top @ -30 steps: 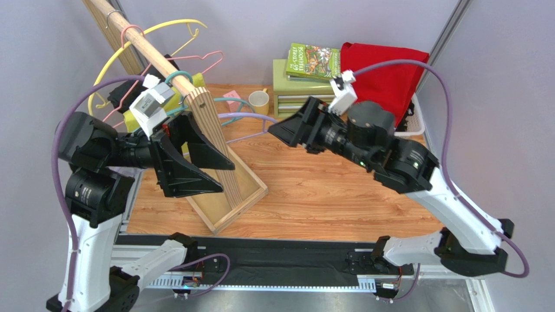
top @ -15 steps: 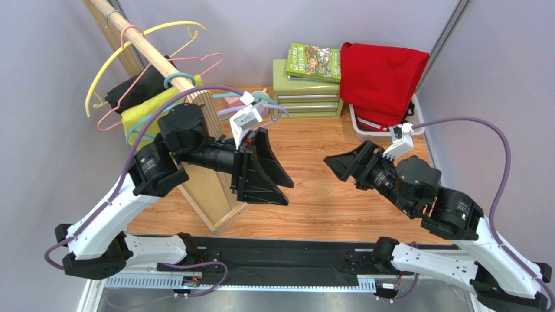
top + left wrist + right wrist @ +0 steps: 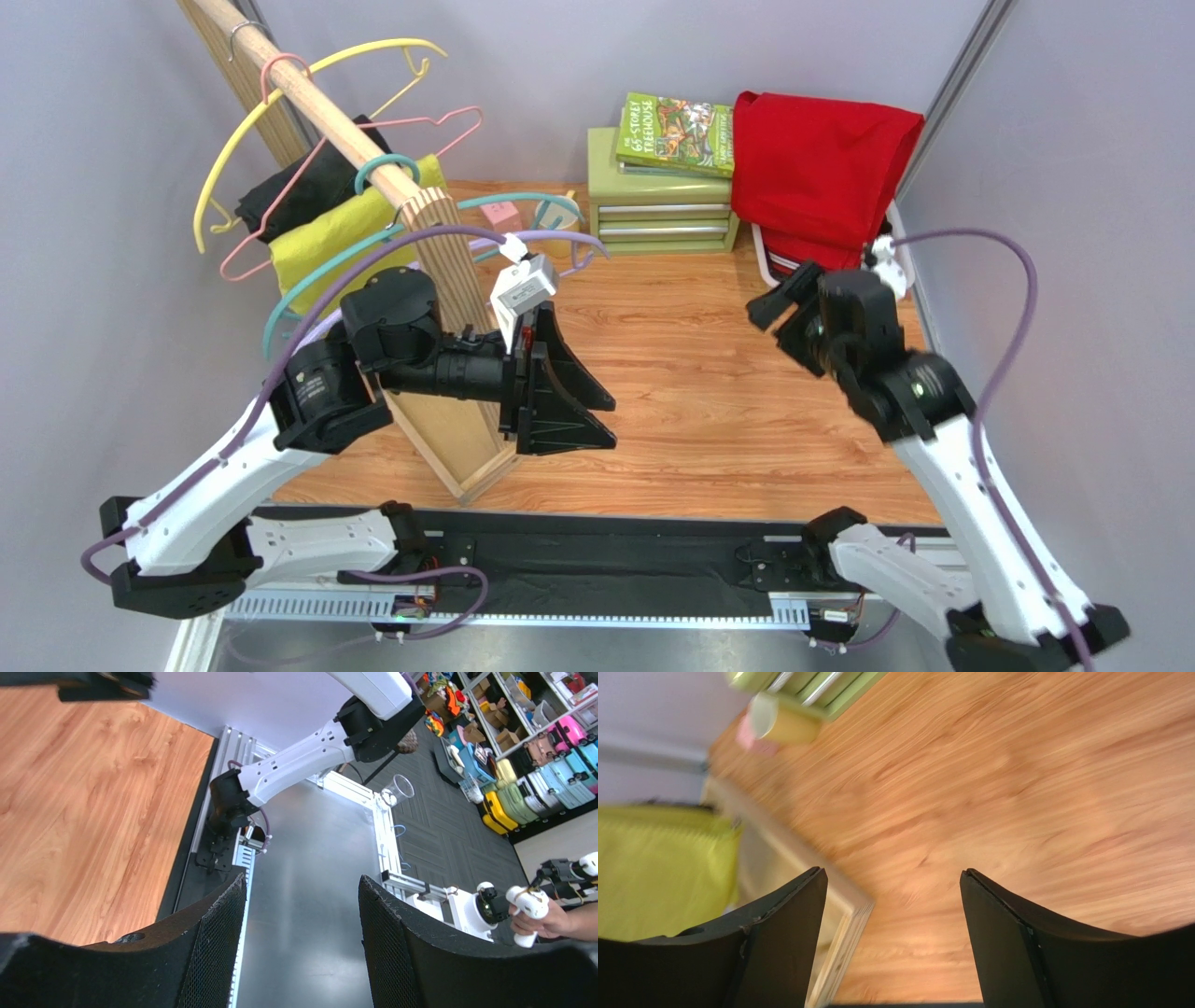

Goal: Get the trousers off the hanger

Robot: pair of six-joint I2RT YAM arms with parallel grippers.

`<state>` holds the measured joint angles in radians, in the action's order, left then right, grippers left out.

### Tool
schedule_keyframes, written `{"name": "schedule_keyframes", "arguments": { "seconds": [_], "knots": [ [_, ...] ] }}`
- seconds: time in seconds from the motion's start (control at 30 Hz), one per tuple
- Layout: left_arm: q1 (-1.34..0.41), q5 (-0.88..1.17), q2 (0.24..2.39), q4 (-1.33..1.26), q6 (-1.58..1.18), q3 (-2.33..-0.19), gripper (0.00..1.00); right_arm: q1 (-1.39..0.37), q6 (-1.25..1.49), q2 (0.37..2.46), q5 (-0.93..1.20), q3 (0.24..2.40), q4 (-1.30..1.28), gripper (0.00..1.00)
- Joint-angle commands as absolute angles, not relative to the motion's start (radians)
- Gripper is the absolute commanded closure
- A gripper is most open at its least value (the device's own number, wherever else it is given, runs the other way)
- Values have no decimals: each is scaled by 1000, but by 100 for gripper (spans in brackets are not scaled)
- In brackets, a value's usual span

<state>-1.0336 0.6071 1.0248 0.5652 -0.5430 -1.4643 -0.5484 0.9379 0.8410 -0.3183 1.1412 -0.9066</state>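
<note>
The left jaws stood spread and empty over the counter (image 3: 701, 406), at 3 o'clock of the wooden rack (image 3: 463, 445). The right jaws, also spread with nothing between them, hung at 7 o'clock of the red trousers (image 3: 821, 154), heaped at the counter's 1 o'clock corner. The black trousers (image 3: 306, 189) hung from the rack's rail (image 3: 302, 95) at 10 o'clock.

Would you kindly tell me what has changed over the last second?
The left end effector swung away from the wooden rack toward the middle of the table; the right end effector drew back from the middle toward the red trousers. Both are open, holding nothing. The black trousers and yellow cloth stayed hanging.
</note>
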Motion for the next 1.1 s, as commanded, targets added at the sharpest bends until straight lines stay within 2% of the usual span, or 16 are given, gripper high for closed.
{"name": "schedule_keyframes", "arguments": {
  "seconds": [0.0,0.1,0.2,0.27,0.3,0.37,0.4,0.43,0.6,0.8,1.07],
  "knots": [
    [-1042,577,983,575,-525,-1453,34,-273,714,1040,-112,1287,-761,26],
    [-1040,580,974,623,-509,-1451,34,-151,670,1251,-55,1443,-652,32],
    [-1042,589,963,664,-494,-1443,34,-112,603,1461,-47,1654,-528,44],
    [-1042,589,951,679,-486,-1433,34,-101,549,1637,-63,1779,-494,48],
    [-1042,589,947,690,-483,-1428,34,-95,542,1693,-63,1927,-494,53],
    [-1042,584,934,704,-476,-1417,34,-78,552,1857,-17,2062,-502,64],
    [-1042,577,933,722,-462,-1417,34,-75,557,1911,-14,2171,-502,75],
    [-1042,571,930,733,-456,-1419,34,-77,561,1954,17,2224,-497,76],
    [-1042,540,956,840,-393,-1471,34,-61,620,2152,26,2362,-468,77],
    [-1042,526,1009,926,-339,-1522,34,-9,644,2178,-52,2274,-416,78],
    [-1042,488,1048,979,-313,-1560,34,133,607,2229,-15,2218,-396,76]
  ]
}}
